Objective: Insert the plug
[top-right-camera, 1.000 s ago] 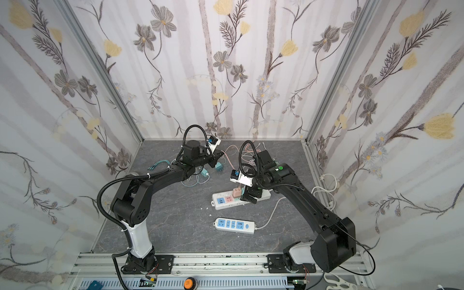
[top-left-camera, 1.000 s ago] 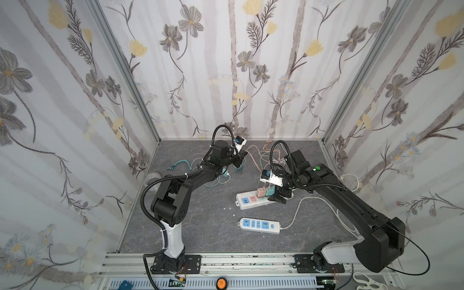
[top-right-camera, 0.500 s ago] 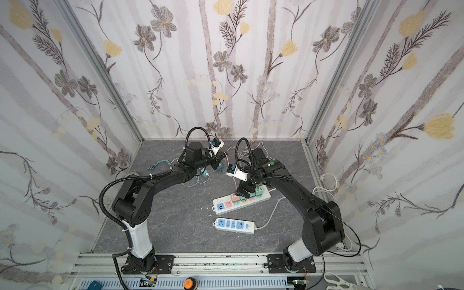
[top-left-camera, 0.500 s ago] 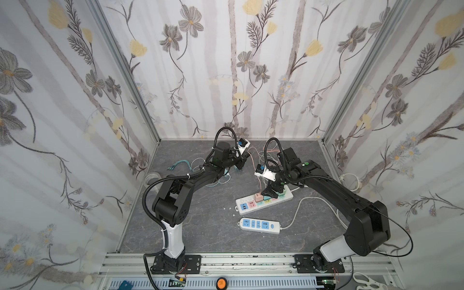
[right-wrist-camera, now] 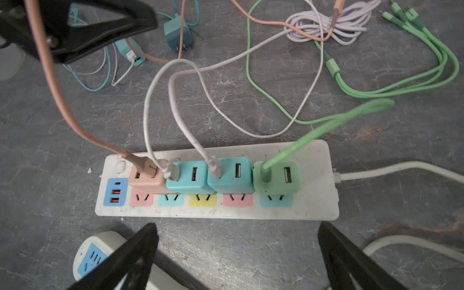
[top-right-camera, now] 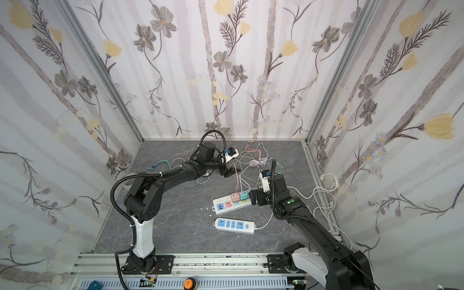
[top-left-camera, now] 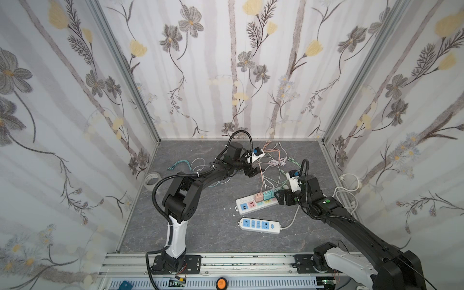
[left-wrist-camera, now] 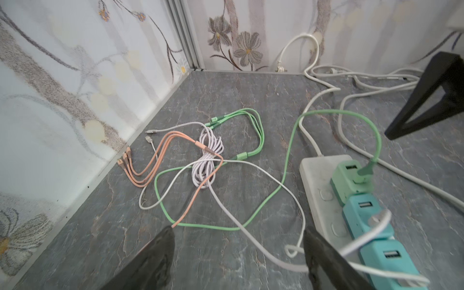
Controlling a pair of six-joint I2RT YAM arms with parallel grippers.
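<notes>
In both top views, a grey stone-look surface (top-left-camera: pixel 200 226) sits inside three walls (top-left-camera: pixel 226 75) covered in flower paper. A white power strip (top-left-camera: pixel 241 201) lies right of the middle. A second power strip (top-left-camera: pixel 258 224) lies just nearer. Loose cables (top-left-camera: pixel 273 160) lie far back, a tape roll (top-left-camera: pixel 152 178) sits by the left wall, and white cords (top-left-camera: pixel 349 180) lie by the right wall. The left end effector (top-left-camera: pixel 252 172) hangs over the far middle. The right end effector (top-left-camera: pixel 280 198) is at the right end of the first strip.

In the left wrist view, the surface meets two walls in a corner. Pink, green and pale cables lie in a tangle there. The left end effector (left-wrist-camera: pixel 238 251) is released. Its fingers stand wide apart, with only the surface and loose cables below.

In the right wrist view, the power strip holds four plugs in a row. The pink plug (right-wrist-camera: pixel 147 175) sits at the end by the blue USB block (right-wrist-camera: pixel 115 192). I cannot tell if it is pushed all the way in. Next come two teal plugs (right-wrist-camera: pixel 190 178) and a green plug (right-wrist-camera: pixel 277 177). The pink cable (right-wrist-camera: pixel 62 100) runs up across a left finger (right-wrist-camera: pixel 100 27). A loose teal plug (right-wrist-camera: pixel 177 35) lies on the surface farther off. The right end effector (right-wrist-camera: pixel 237 251) is released and holds nothing.
</notes>
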